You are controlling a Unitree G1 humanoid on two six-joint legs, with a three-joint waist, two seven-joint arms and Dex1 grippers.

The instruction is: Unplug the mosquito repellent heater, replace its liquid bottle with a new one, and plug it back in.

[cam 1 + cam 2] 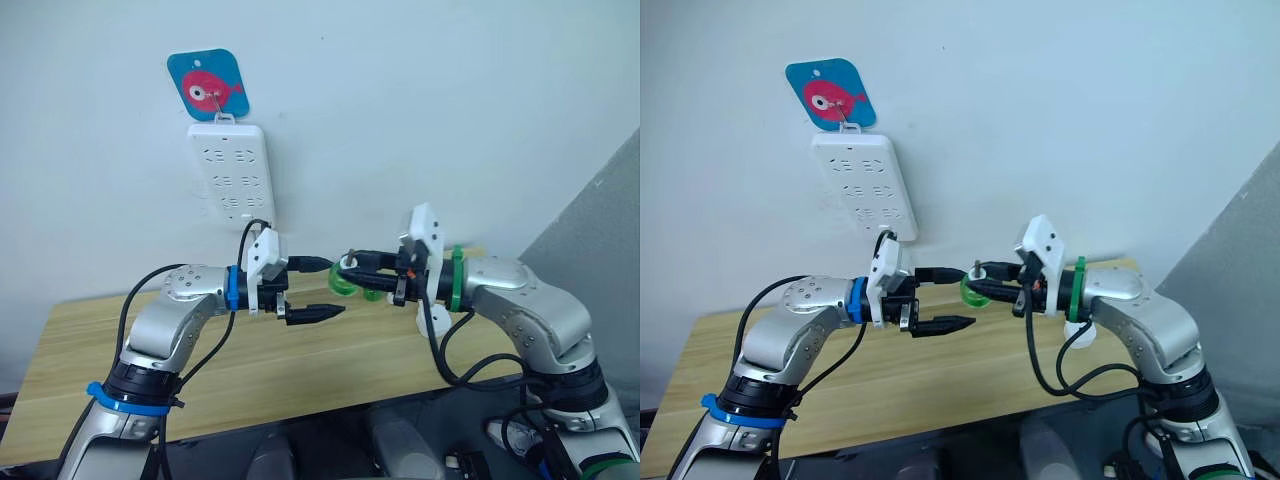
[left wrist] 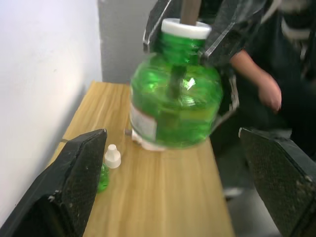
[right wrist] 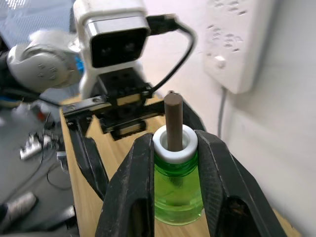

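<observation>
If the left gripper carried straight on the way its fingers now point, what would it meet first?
Most likely the green liquid bottle held in the right gripper. The left gripper is open and aimed at it, the bottle sitting between its fingers' line in the left wrist view, though the gap is hard to judge.

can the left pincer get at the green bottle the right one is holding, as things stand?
Probably yes. The left pincer is open and faces the green liquid bottle, which the right pincer grips by the neck above the wooden table. The bottle's body hangs bare, with nothing between it and the left fingers.
</observation>
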